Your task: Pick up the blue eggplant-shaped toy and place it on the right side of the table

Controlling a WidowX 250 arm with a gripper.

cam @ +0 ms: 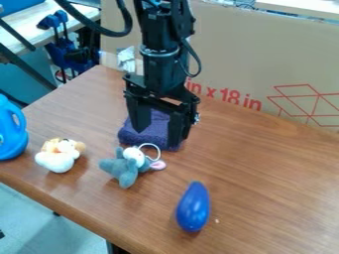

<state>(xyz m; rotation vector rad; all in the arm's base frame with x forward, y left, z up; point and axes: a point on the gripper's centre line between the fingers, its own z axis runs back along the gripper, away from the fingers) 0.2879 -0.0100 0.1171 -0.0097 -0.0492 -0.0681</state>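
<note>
Saw the gripper point(157, 139) at the purple cloth point(136, 139) on the brown table point(265, 163), jaws spread wide apart, cloth visible between them. Found the grey plush toy point(123, 168), with its white ring point(159, 152), lying on the table just on the camera's side of the cloth. Noted a white-and-tan plush toy point(58, 158) and a blue handled container point(9, 136) toward the view's left edge, a shiny blue teardrop-shaped object point(193, 208) nearer the camera, and cardboard point(232, 49) behind.

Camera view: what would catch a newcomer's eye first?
Probably the glossy blue teardrop-shaped object, just below centre. Next, the black two-finger gripper, its jaws apart at the purple fabric bundle, and the grey plush toy just in front.
</note>
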